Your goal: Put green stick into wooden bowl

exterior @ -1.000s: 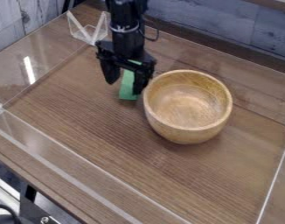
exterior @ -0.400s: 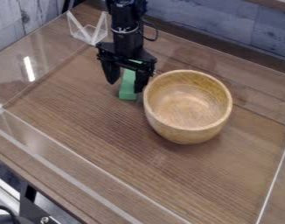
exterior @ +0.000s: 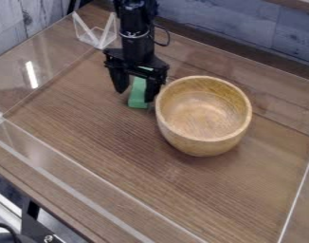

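Note:
The green stick lies on the wooden table just left of the wooden bowl. My gripper points straight down over the stick, low at the table, its black fingers spread wide on either side of the stick's far end. The jaws are open and have not closed on the stick. The stick's upper part is hidden behind the fingers. The bowl is upright, with nothing inside it, close to the gripper's right.
Clear acrylic walls ring the table on the front and sides. A transparent bracket stands behind the arm at the back left. A grey wall panel runs along the back.

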`<state>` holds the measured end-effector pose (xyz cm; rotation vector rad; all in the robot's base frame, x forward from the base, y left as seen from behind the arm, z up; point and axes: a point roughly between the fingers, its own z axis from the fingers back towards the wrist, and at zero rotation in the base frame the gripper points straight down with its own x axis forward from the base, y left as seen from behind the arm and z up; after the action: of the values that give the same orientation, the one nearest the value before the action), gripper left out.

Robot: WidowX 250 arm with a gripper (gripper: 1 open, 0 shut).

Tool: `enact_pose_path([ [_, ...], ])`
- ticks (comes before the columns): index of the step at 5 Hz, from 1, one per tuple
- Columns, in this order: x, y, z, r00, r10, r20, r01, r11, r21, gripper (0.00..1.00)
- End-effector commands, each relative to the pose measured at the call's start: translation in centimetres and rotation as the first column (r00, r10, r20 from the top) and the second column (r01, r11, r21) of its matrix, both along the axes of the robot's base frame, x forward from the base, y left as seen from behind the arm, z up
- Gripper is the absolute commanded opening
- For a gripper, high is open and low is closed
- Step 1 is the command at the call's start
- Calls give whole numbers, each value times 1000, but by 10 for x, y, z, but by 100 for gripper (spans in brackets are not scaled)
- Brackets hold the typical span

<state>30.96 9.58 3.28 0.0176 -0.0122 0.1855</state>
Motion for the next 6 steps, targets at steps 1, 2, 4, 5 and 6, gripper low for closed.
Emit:
enact_pose_path([
  [1,10,6,16,999,10,51,-11,1000,10,100],
  [2,8,6,18,999,12,47,-12,1000,6,100],
  [4,6,4,19,999,17,39,-17,1000,-1,100],
  [5,6,4,20,999,19,36,-19,1000,-3,100],
  [6,6,2,21,999,21,34,-21,1000,-7,100],
])
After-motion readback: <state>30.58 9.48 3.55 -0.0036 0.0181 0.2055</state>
